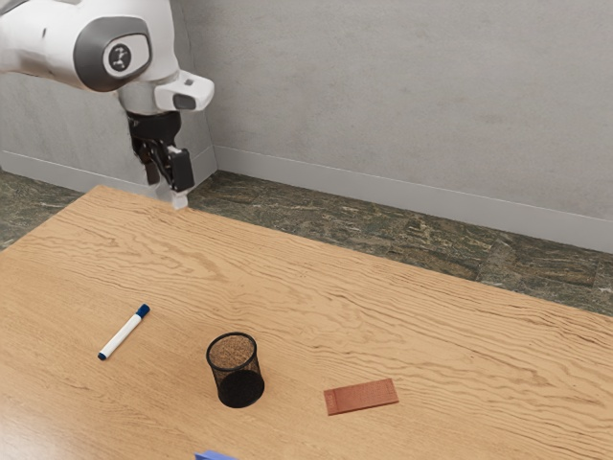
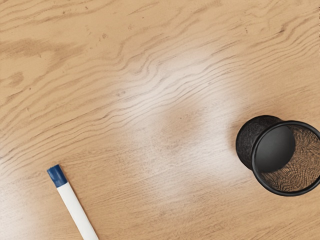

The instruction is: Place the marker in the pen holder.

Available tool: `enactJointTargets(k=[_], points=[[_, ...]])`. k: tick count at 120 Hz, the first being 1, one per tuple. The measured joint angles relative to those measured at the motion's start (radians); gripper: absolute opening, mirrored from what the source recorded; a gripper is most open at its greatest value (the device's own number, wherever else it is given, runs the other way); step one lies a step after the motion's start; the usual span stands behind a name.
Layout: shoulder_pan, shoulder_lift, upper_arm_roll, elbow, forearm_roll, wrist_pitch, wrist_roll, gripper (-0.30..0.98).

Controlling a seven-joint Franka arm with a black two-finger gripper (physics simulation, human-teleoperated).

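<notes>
High over the table's far-left corner in the exterior view, the gripper [image 1: 166, 188] hangs open, its two fingers apart with nothing between them. A white marker [image 1: 121, 335] with a dark blue cap lies flat on the tabletop, well below the hand. Beside it, toward the exterior view's right, the black mesh pen holder [image 1: 237, 370] stands upright, and nothing can be seen inside. From the wrist view, the marker [image 2: 77, 211] shows its blue cap and part of its white body, and the pen holder [image 2: 285, 157] appears from above with its round rim.
A flat reddish-brown block [image 1: 361, 397] lies on the wooden table [image 1: 383, 307], past the pen holder toward the exterior view's right. Part of a blue object [image 1: 213, 456] pokes in at that view's lower edge. A grey wall [image 1: 412, 105] stands behind the table.
</notes>
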Motion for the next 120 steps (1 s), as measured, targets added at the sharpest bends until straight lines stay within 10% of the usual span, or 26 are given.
enactJointTargets(k=[93,120], points=[[0.195,0.071,0.095,-0.438,0.002,0.543,-0.053,0.68],[0.241,0.143,0.097,-0.473,-0.017,0.658,-0.117,0.39]])
